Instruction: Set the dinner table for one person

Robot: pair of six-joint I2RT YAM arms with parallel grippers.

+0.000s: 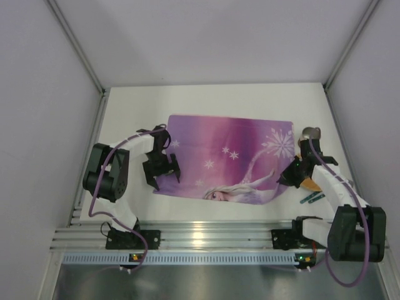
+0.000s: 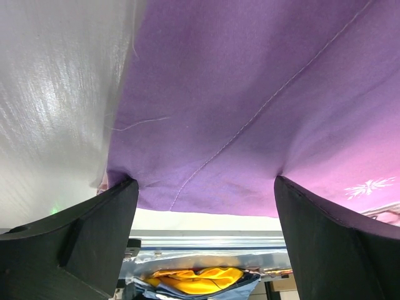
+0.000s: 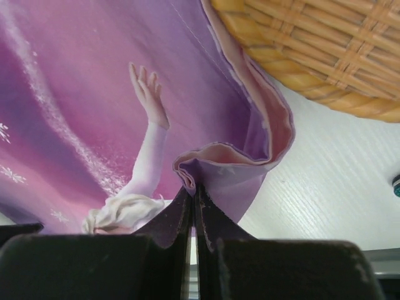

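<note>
The white worktop point(image 1: 134, 106) covered only the back part of the cell floor and carried the items. At left, the left end effector point(image 1: 165, 179) stood spread wide, one finger at each side of the near-left corner of the purple placemat point(image 1: 231, 156), gripping nothing; this pose probably served to steady that corner or prepare a grasp. The placemat lay flat across the middle of the worktop, long side facing the arms. Its print showed a pale-haired figure with a raised hand, plus white snowflakes; no lettering or brand was legible. At right, the right end effector point(image 3: 190, 190) was clamped on a raised fold of the near-right corner, probably to drag or square the placemat. A woven basket point(image 3: 325, 44) sat just beside that corner, and a teal utensil point(image 1: 311, 199) lay nearer the arm bases.
</note>
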